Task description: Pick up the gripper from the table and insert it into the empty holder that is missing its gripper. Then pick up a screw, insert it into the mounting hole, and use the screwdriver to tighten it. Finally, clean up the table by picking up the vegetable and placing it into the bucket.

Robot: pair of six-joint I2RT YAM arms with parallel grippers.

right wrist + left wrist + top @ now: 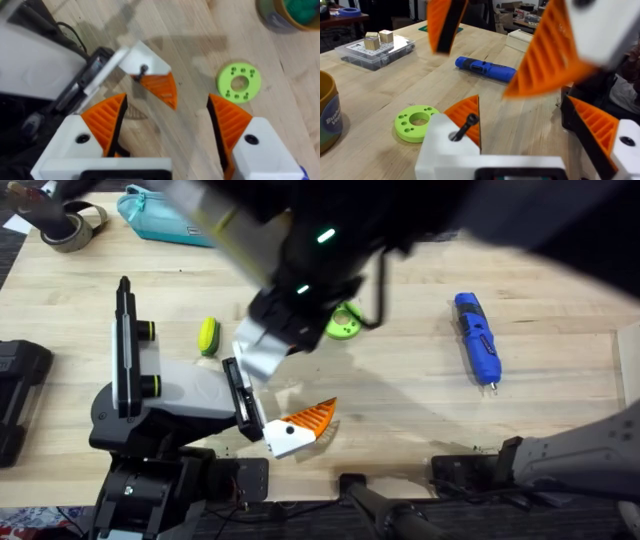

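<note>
The white blocky gripper with an orange ribbed wedge finger (300, 429) sits seated in the left arm's holder near the light wooden table's (400, 410) front edge, a dark screw (465, 125) standing in its mounting hole. The right gripper (167, 117) hovers above it, fingers spread wide and empty. The slim blue screwdriver (478, 338) lies well apart; the yellow-green oval vegetable (208, 335) rests near the left arm.
</note>
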